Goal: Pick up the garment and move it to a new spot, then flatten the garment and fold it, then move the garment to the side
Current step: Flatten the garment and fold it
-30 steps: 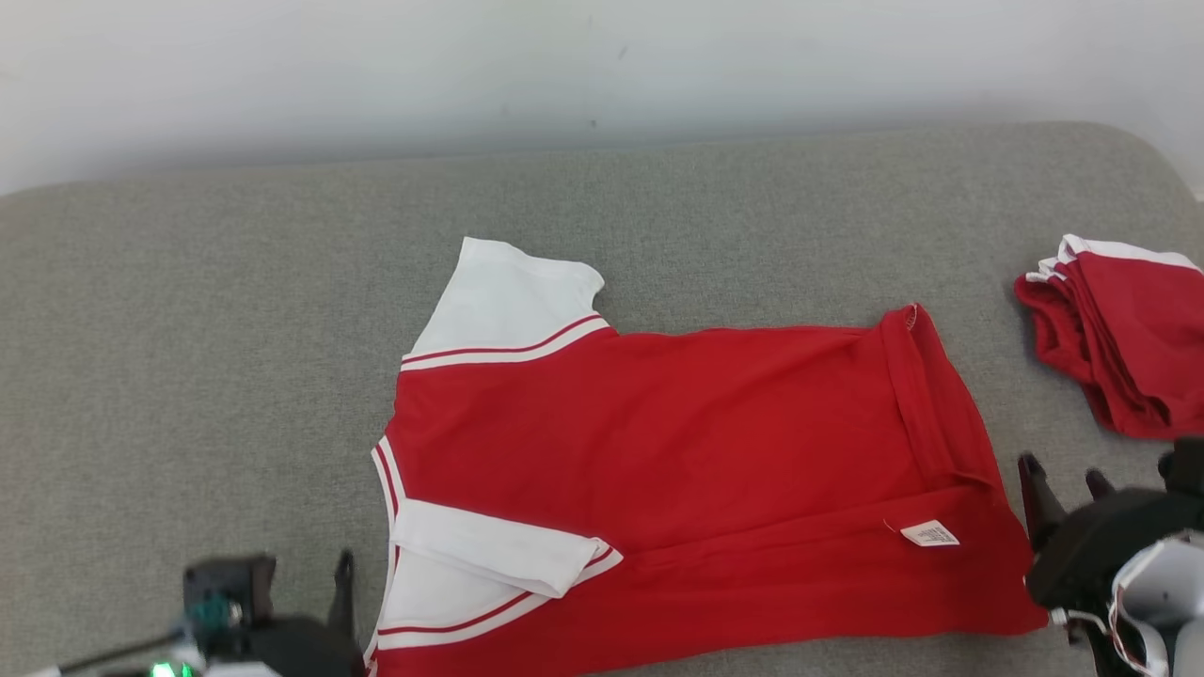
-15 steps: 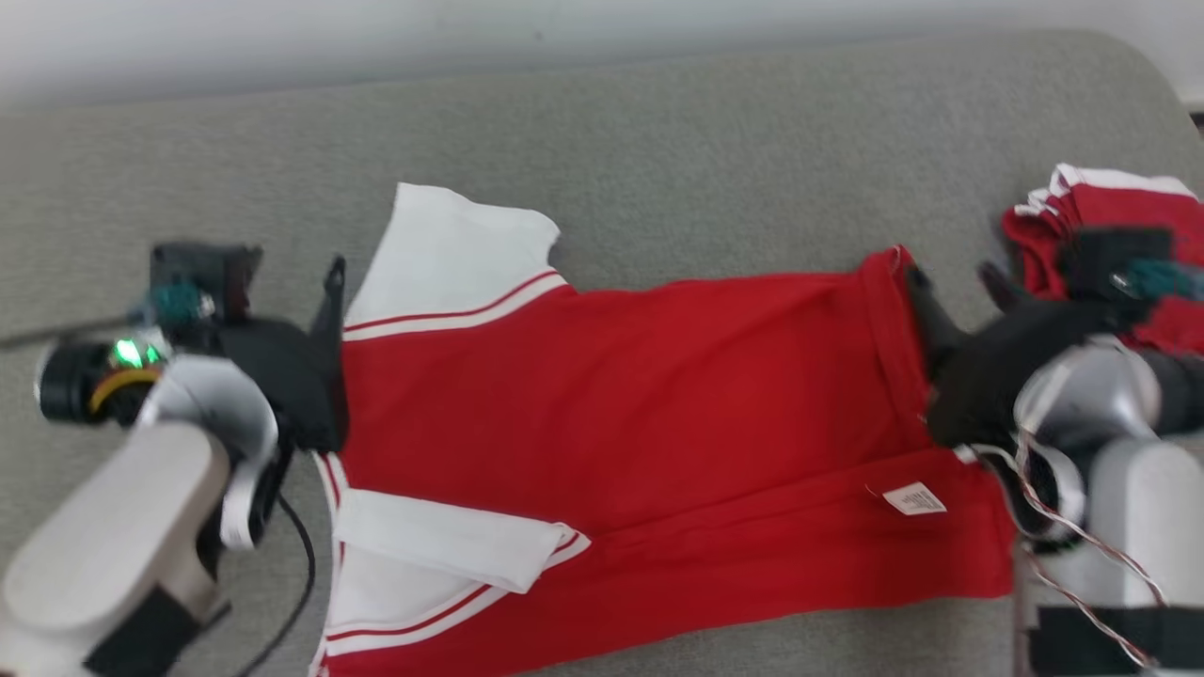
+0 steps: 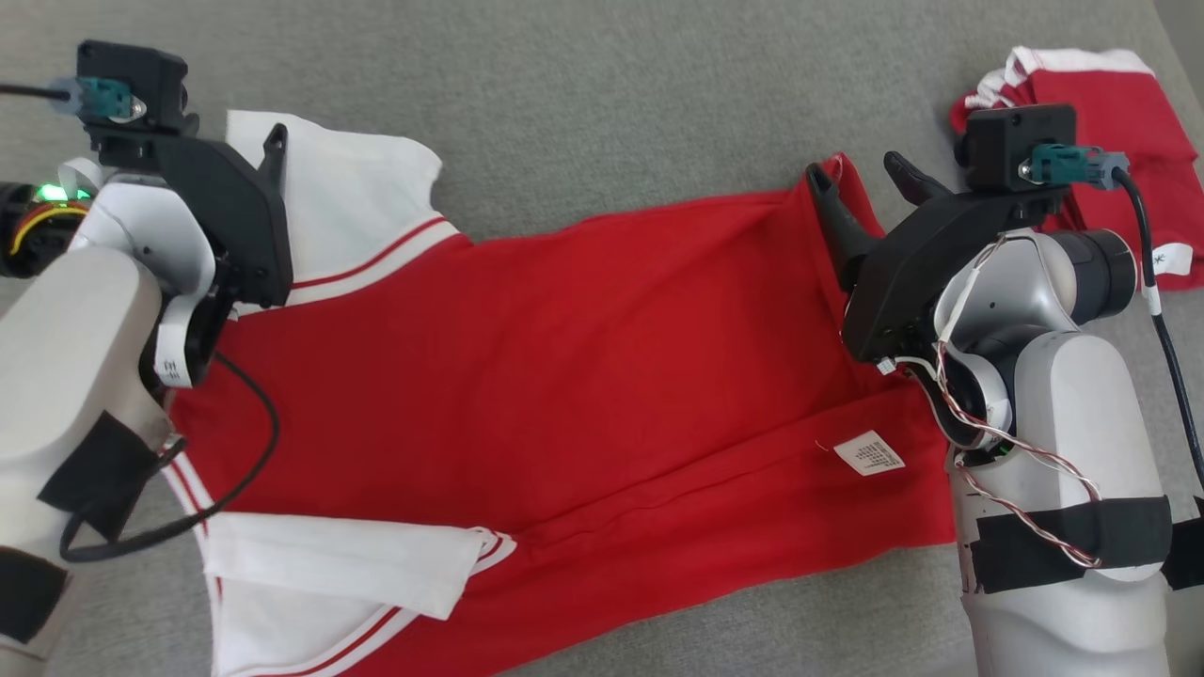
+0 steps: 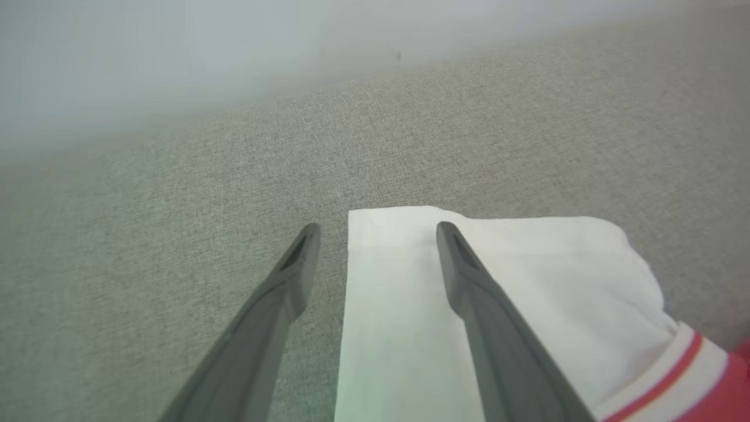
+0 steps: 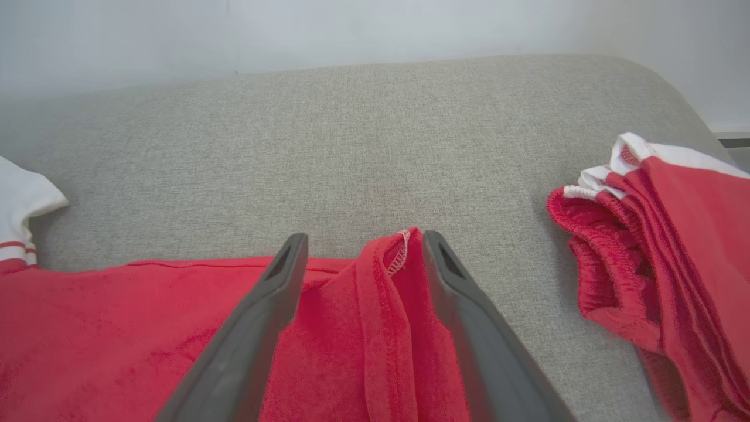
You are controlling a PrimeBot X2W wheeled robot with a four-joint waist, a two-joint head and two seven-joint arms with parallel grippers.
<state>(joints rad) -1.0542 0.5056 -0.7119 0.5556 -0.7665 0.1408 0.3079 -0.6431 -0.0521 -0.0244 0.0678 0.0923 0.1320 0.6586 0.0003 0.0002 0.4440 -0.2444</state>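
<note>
Both arms have swung up from the bottom corners: upper left, the left gripper (image 4: pixel 378 233), fingers spread, straddles the edge of the white sleeve (image 3: pixel 348 188). The red garment (image 3: pixel 602 357) lies flat mid-frame on the grey cushion (image 3: pixel 602 85), and upper right, the right gripper (image 3: pixel 858 169), fingers spread, brackets the hem corner (image 5: pixel 401 252), so a fold grab looks ready. Tally: two grippers, two sleeves, one spread garment, one folded pile (image 3: pixel 1101 103) far right.

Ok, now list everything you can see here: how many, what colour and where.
red short-sleeved fabric shirt: one, red with white striped sleeves, spread across the middle of the surface
white care label: one, white, on the shirt near its hem
folded red-and-white fabric pile: one, red with white trim, right end of the surface
grey woven fabric surface: one, grey, under everything
pale wall: one, off-white, behind the surface
left gripper: one, dark, open, over the far sleeve's edge
right gripper: one, dark, open, over the shirt's far hem corner
</note>
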